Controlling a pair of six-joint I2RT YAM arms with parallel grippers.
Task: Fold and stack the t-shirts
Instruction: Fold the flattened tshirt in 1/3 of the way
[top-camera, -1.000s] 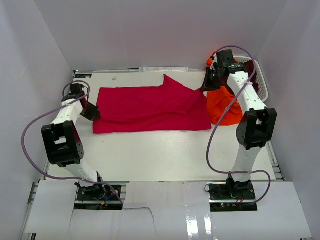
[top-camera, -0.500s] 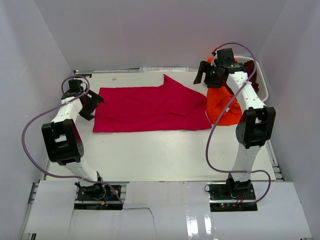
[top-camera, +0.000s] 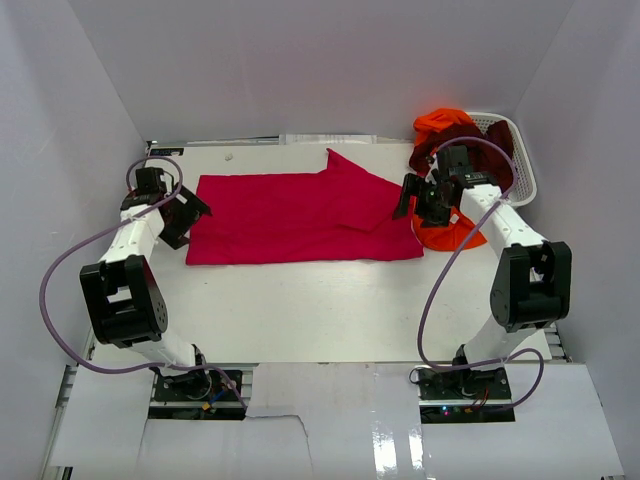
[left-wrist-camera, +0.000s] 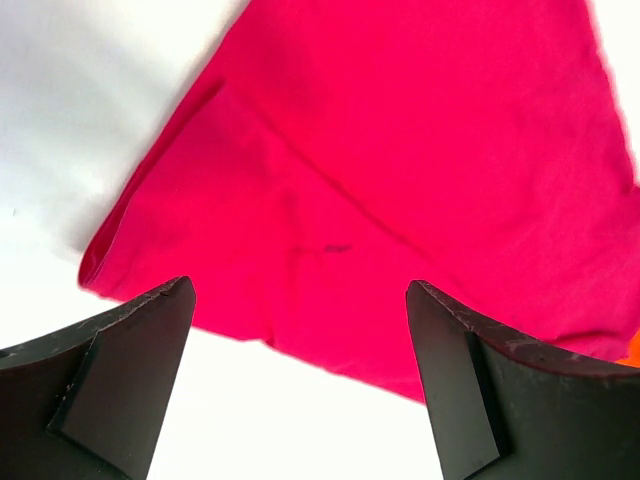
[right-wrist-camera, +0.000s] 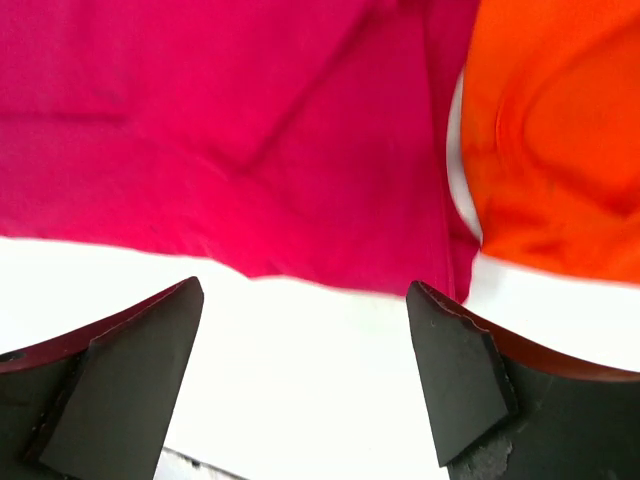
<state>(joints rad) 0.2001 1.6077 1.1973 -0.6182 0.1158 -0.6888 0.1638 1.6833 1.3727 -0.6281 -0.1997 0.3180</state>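
The crimson-red t-shirt lies flat across the middle of the table, with a pointed flap sticking up at its far edge. At its left edge hovers my left gripper, open and empty; its wrist view shows the crimson shirt just beyond the left gripper. My right gripper is open at the shirt's right edge. Its wrist view has the crimson shirt beside the orange t-shirt, beyond the empty right gripper. The orange t-shirt is bunched on the table. A dark maroon t-shirt hangs in the basket.
A white mesh laundry basket stands at the back right corner, with more orange cloth at its far rim. White walls close in the table on three sides. Purple cables loop off both arms.
Both grippers went from shut to open and let go of the crimson shirt. The right gripper came down to the shirt's right edge.
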